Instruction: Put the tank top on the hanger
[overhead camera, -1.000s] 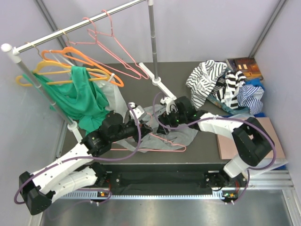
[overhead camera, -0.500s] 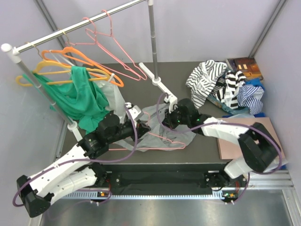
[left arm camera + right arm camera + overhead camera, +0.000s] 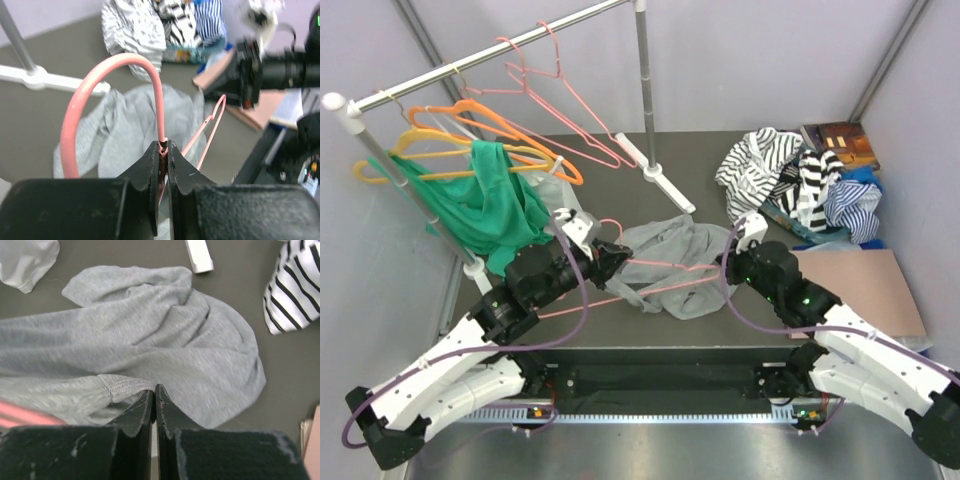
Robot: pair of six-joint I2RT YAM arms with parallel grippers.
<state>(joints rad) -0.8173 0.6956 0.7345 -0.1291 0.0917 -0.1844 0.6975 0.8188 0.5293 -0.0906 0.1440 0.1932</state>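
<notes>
Gripping the hanger beside the tank top at mid-table.
My left gripper is clamped on the pink wire just below the hook. The hanger's frame is held above the crumpled grey tank top, which sits on the table between the arms. My right gripper has its fingers pressed together at the hem; I cannot tell whether fabric is caught.

The top view looks down from above and behind both arm bases, over the whole table; the left wrist view sits close behind the left gripper, facing across toward the right arm; the right wrist view looks steeply down past the right gripper; all three share the tank top and the hanger.
</notes>
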